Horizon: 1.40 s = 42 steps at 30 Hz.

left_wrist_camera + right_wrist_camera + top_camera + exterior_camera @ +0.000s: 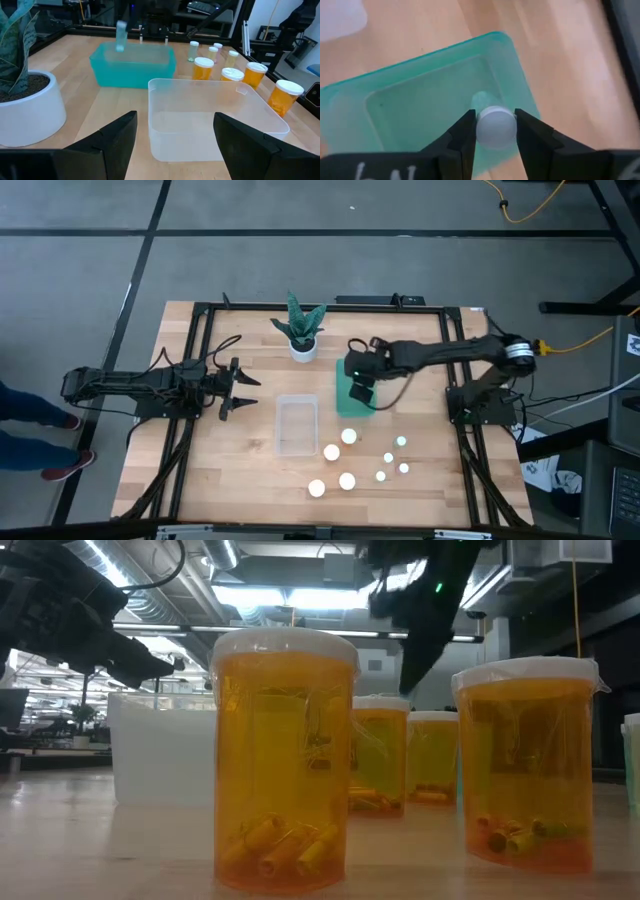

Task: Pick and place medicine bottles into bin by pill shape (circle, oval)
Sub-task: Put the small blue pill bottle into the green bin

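Note:
My right gripper (495,134) is shut on a small medicine bottle with a white cap (495,126) and hangs over the green bin (352,402). The left wrist view shows this bottle (120,34) above the green bin (132,67). Several more medicine bottles stand upright on the table's near right part. Some are larger, orange with white caps (347,480), and some are smaller (388,457). My left gripper (243,391) waits open at the table's left, pointing toward the clear bin (297,425). My right gripper pinches the small bottle at its white cap (486,131), one finger on each side. The fingers come from above, slanting down. The bottle hangs upright below them, lifted clear over the inside of the green bin (435,100).
A potted plant in a white pot (303,346) stands at the far middle, behind the clear bin. A black frame (200,310) runs around the tabletop. Bare wood lies between the left gripper and the clear bin, and along the near left.

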Tool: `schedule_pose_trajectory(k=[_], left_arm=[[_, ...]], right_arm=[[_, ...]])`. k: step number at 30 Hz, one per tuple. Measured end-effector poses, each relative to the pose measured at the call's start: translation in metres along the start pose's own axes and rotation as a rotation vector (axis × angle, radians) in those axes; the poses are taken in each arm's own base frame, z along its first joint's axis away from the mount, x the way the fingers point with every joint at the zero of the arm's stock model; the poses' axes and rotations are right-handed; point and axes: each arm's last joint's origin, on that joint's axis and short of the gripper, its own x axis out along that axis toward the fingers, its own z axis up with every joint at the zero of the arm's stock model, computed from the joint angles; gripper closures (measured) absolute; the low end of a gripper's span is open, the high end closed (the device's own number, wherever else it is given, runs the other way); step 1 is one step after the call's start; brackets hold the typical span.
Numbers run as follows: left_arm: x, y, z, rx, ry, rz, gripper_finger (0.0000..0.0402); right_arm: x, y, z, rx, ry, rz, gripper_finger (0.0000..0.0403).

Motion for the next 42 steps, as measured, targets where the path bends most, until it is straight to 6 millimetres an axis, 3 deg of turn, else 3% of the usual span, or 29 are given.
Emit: schedule_pose_trajectory(k=[5,10,15,27,34,39,42], left_arm=[[0.000,0.000,0.000,0.000,0.000,0.000,0.0147],[0.000,0.000,0.000,0.000,0.000,0.000,0.0147],[0.000,0.000,0.000,0.000,0.000,0.000,0.0147],[0.000,0.000,0.000,0.000,0.000,0.000,0.0147],[0.000,0.000,0.000,0.000,0.000,0.000,0.0147],[0.000,0.000,0.000,-0.001,0.000,0.000,0.0147],[0.000,0.000,0.000,-0.002,0.000,0.000,0.0147]], right_arm=[[0.034,0.001,0.007,-0.051,0.044,0.061,0.0280],[0.051,0.000,0.010,-0.064,0.054,0.050,0.0280],[0.054,-0.002,0.011,-0.053,0.051,0.051,0.0274],[0.053,-0.003,0.012,-0.052,0.042,0.052,0.0212],[0.026,-0.006,0.028,-0.058,0.066,0.044,0.0216],[-0.017,-0.007,0.037,-0.075,0.158,0.034,0.0223],[-0.047,-0.005,0.033,-0.078,0.264,0.013,0.0224]])
